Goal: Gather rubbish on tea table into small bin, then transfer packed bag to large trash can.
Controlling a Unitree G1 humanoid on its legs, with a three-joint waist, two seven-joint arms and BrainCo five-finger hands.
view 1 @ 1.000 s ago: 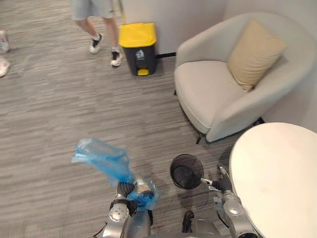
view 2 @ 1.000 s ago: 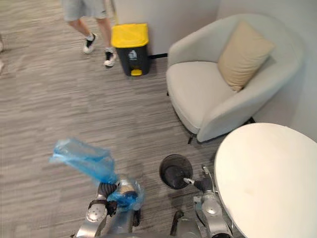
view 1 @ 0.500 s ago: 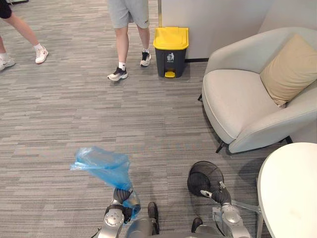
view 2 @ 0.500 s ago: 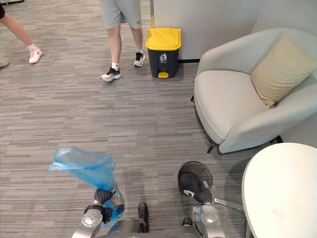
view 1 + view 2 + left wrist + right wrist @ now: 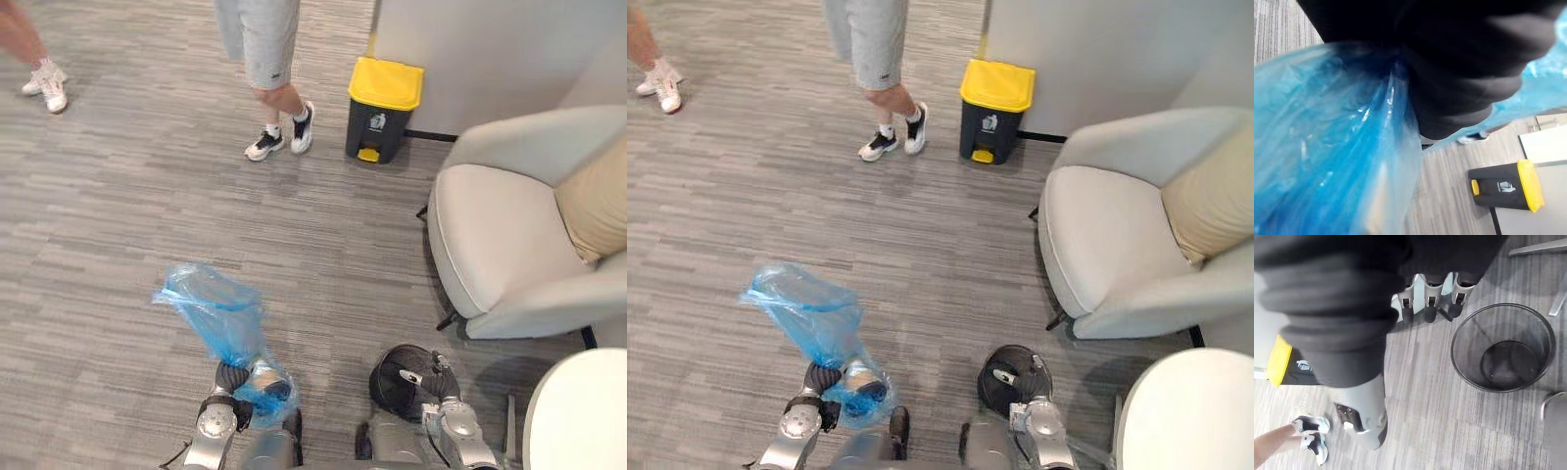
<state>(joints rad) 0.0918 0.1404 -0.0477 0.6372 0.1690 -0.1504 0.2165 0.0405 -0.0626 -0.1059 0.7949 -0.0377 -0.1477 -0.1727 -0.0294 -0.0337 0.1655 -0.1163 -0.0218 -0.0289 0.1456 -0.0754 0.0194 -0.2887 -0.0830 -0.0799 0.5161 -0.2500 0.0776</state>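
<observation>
We keep the left hand (image 5: 232,381) clenched round the blue bag (image 5: 219,311), clear of the emptied small bin (image 5: 386,378). The right hand (image 5: 432,378) hangs relaxed and empty. Our view has swung left past the yellow-lidded can (image 5: 384,108), so the transfer looks underway.

**Floor layout.** The bag (image 5: 217,311) is held in the left hand (image 5: 232,380) and rises ahead of it, with a bunched part just right of that hand. The small bin (image 5: 390,377) stands on the floor just left of the right hand (image 5: 436,380) and below it (contact cannot be told). The table (image 5: 578,416) lies right of that hand, with the armchair (image 5: 505,245) ahead of it. The large trash can (image 5: 384,108) stands well ahead of both hands, and a person (image 5: 266,69) is near its left.
</observation>
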